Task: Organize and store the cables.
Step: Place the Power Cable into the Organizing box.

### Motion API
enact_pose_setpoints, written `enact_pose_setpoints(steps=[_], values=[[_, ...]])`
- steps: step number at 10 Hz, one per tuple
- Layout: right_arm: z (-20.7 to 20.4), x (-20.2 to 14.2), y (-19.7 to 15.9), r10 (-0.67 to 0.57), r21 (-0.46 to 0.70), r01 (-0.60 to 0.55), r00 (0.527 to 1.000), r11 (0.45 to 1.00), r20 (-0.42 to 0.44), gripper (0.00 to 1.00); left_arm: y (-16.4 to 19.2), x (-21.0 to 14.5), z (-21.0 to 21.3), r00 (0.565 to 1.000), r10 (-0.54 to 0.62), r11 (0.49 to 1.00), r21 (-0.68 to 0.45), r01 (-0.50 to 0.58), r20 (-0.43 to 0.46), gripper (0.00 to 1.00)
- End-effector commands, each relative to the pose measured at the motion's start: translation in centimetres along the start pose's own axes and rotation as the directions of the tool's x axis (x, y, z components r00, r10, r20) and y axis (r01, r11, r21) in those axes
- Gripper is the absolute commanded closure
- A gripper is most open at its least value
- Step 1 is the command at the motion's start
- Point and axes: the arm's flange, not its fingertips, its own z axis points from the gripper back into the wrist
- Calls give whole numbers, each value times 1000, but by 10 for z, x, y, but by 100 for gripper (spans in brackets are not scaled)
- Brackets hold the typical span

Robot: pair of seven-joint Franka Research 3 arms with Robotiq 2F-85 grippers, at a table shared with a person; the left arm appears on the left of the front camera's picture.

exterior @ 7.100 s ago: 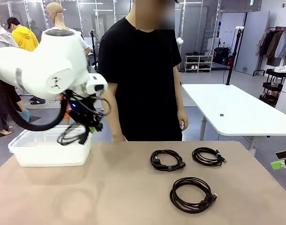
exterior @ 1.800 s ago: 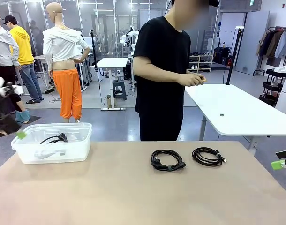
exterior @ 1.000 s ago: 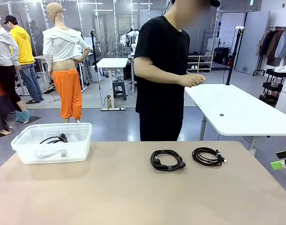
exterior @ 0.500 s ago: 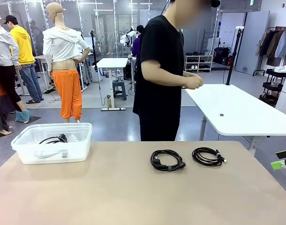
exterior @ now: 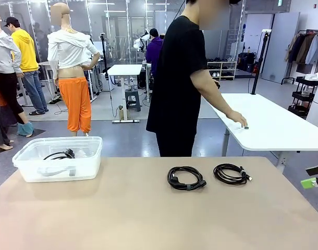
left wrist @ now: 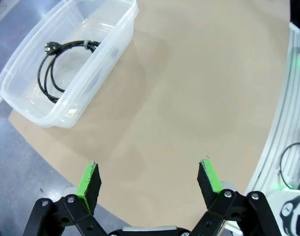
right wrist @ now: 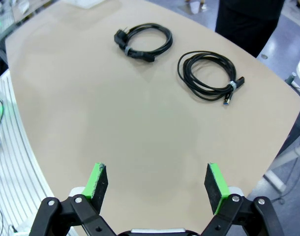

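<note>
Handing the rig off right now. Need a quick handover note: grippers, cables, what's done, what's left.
Left gripper: open, empty, hovering short of the clear bin.
Right gripper: open, empty, above the table, short of the loose coils.
Cables: one coil in the bin; power-cord coil and thinner coil lie apart on the table.
Done: one stored. Left: two to bin.
Person's hand is on the white table behind.

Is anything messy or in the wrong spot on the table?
Nothing is spilled or broken. But the left coil and the right coil lie on the table, not in the clear bin, which holds another cable.
</note>
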Motion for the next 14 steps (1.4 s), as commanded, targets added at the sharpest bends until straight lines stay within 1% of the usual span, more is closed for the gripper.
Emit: enact_pose_setpoints(steps=[1,2,3,4,5,6,7,9,11,13,14], values=[[-8,62,24,205,20,-204,972,979,-117,0,-1,-1,-1,1000,-17,1000,14,17,19,0],[-28,98,32,303,63,-297,935,953,-182,0,-1,-1,-1,1000,-17,1000,14,17,19,0],[-54,133,38,399,110,-384,889,917,-222,0,-1,-1,-1,1000,-17,1000,14,17,19,0],[-87,164,48,473,155,-447,839,881,-268,0,-1,-1,-1,1000,-17,1000,14,17,19,0],[-129,193,63,552,214,-509,765,834,-332,0,-1,-1,-1,1000,-17,1000,14,17,19,0],[-160,213,72,610,276,-544,711,792,-349,0,-1,-1,-1,1000,-17,1000,14,17,19,0],[-188,229,80,642,316,-559,678,766,-357,0,-1,-1,-1,1000,-17,1000,14,17,19,0],[-249,245,90,683,335,-603,559,724,-470,0,-1,-1,-1,1000,-17,1000,14,17,19,0],[-290,248,83,667,376,-556,547,741,-505,0,-1,-1,-1,1000,-17,1000,14,17,19,0],[-331,235,79,639,369,-532,525,762,-563,0,-1,-1,-1,1000,-17,1000,14,17,19,0],[-342,232,83,630,361,-530,516,767,-580,0,-1,-1,-1,1000,-17,1000,14,17,19,0]])
